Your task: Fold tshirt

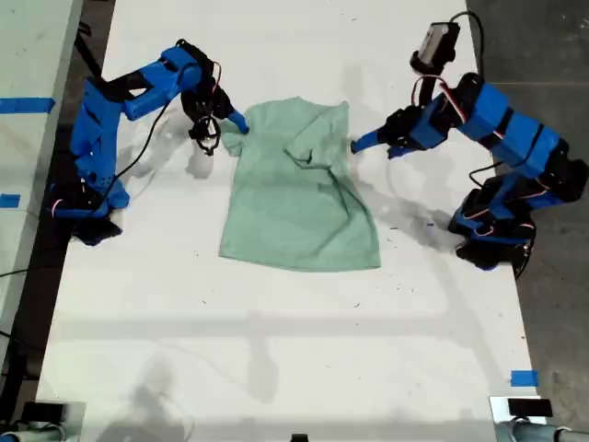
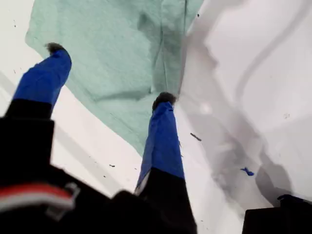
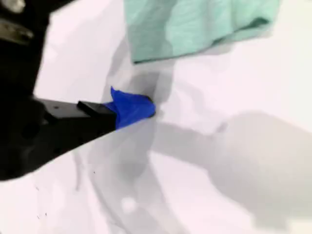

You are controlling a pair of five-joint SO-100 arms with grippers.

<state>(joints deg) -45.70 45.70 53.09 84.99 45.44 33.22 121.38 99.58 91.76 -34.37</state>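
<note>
The tshirt (image 1: 294, 198) lies mid-tabletop (image 1: 276, 350), its long axis running from far edge to near edge. Our first gripper (image 1: 221, 129) is nearer, jaws wide astride a far shoulder corner. Our second gripper (image 1: 357, 145) sits just beside the opposite edge (we cannot tell its jaws' state). No writing is readable.
</note>
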